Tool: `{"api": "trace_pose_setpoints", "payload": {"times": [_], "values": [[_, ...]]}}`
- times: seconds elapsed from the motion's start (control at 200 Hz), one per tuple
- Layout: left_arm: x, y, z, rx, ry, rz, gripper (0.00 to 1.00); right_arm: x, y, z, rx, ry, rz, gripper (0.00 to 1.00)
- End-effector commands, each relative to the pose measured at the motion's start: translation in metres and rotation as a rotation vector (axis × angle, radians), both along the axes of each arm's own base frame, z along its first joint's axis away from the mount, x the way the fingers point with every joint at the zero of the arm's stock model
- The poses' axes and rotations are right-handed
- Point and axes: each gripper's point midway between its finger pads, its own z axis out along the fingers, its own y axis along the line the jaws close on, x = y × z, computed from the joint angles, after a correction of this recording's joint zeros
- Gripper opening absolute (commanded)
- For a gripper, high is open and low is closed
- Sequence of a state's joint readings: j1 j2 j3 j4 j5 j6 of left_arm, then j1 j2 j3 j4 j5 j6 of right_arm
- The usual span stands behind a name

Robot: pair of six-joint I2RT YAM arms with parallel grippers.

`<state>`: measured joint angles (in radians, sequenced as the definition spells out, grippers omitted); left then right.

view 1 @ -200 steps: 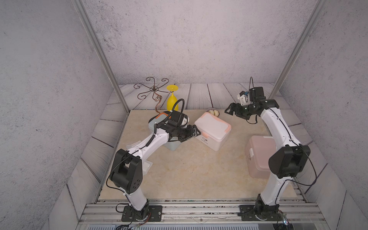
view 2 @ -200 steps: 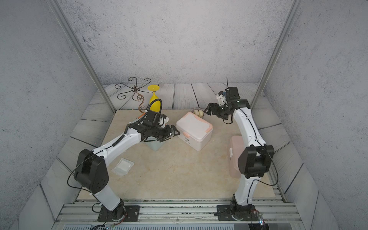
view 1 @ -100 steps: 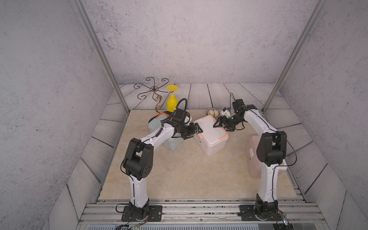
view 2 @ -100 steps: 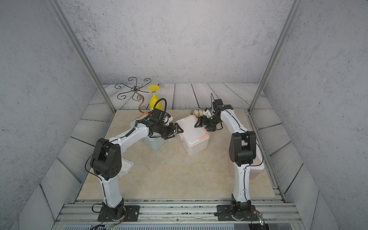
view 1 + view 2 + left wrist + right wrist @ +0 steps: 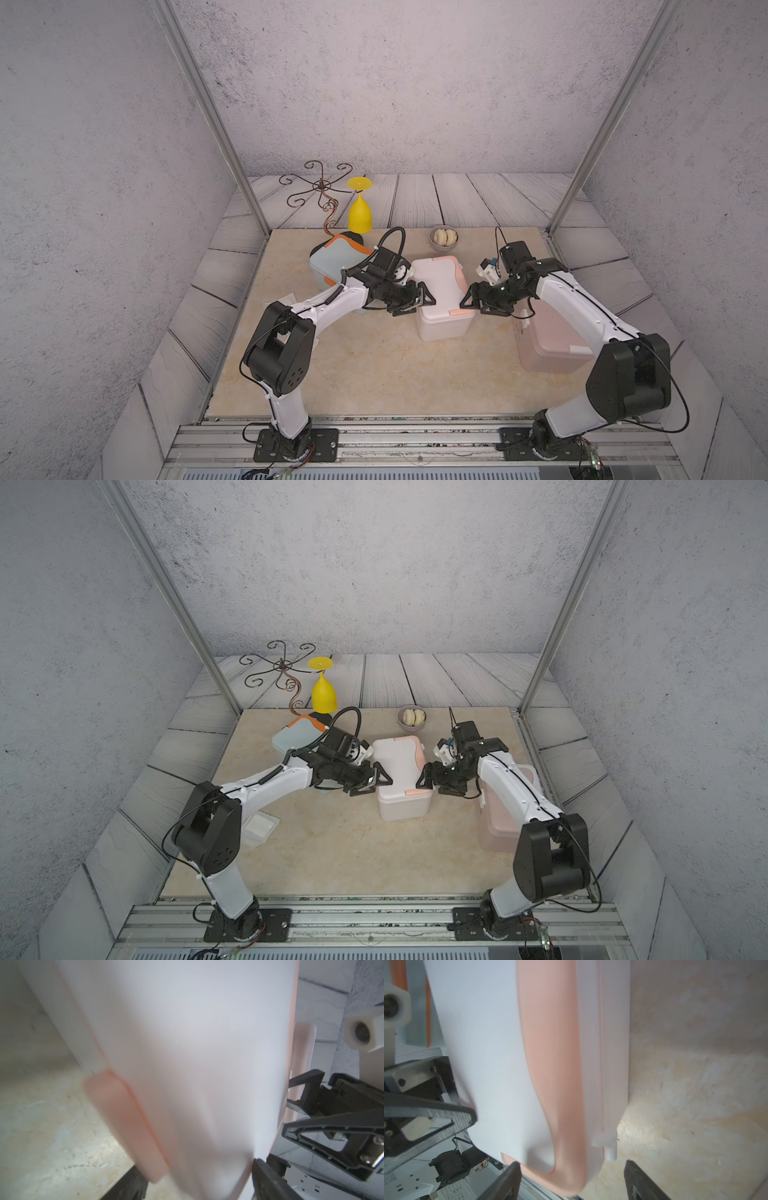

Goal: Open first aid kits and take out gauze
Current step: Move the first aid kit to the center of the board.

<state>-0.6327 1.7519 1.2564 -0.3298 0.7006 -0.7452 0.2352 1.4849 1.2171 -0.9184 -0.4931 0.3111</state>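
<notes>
Tabletop (image 5: 374, 374) bears shut white kit (image 5: 436, 282); grey bowl (image 5: 444, 248) holds pale lumps (image 5: 445, 237).

Grey textured walls (image 5: 395, 83) enclose a beige tabletop (image 5: 374, 374).

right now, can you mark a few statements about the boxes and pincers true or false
1. The lid of the white box is shut. True.
2. The left pincer and right pincer flank the white box. True.
3. The pink box lies beneath the left arm. False: it lies beneath the right arm.
4. The grey bowl is empty. False: it holds pale rounded pieces.
5. A gauze packet lies on the table beside the left arm. True.
</notes>
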Motion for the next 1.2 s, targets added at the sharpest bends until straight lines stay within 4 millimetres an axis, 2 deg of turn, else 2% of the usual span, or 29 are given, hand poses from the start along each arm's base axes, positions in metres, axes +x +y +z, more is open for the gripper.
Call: {"api": "trace_pose_setpoints", "payload": {"times": [0.0,0.12,0.205,0.255,0.33,0.405,0.515,0.625,0.736,0.961,1.086,1.196], "values": [[-0.012,-0.006,0.009,-0.051,-0.009,-0.009,0.8,-0.006,-0.017,0.003,-0.081,-0.054,-0.058,0.82],[-0.003,0.013,0.016,-0.041,-0.048,0.041,0.8,0.007,-0.013,0.02,-0.063,-0.097,-0.065,0.83],[0.012,0.033,0.021,-0.045,-0.061,0.093,0.8,0.027,-0.012,0.039,-0.07,-0.154,-0.067,0.87],[0.022,0.042,0.021,-0.039,-0.071,0.12,0.8,0.039,-0.013,0.042,-0.084,-0.169,-0.067,0.89],[0.036,0.041,0.018,-0.03,-0.085,0.124,0.8,0.058,-0.005,0.04,-0.059,-0.163,-0.05,0.9],[0.047,0.029,0.016,-0.041,-0.07,0.095,0.8,0.073,0.008,0.036,-0.005,-0.15,-0.034,0.9],[0.058,0.013,0.01,-0.06,-0.055,0.072,0.8,0.084,0.026,0.025,0.072,-0.105,-0.007,0.89],[0.054,-0.002,0.005,-0.068,-0.046,0.039,0.8,0.07,0.03,0.005,0.067,-0.021,0.015,0.85],[0.034,-0.017,-0.001,-0.078,-0.027,-0.001,0.79,0.045,0.03,-0.004,0.068,0.007,0.028,0.78],[-0.014,-0.036,-0.003,-0.103,0.0,-0.04,0.79,-0.006,0.017,-0.008,0.029,0.024,0.013,0.74],[-0.029,-0.031,-0.002,-0.111,0.003,-0.034,0.79,-0.029,0.003,-0.012,-0.012,0.023,-0.028,0.74],[-0.025,-0.012,-0.004,-0.118,0.003,0.013,0.79,-0.026,-0.02,-0.012,-0.132,-0.029,-0.093,0.79]]}}
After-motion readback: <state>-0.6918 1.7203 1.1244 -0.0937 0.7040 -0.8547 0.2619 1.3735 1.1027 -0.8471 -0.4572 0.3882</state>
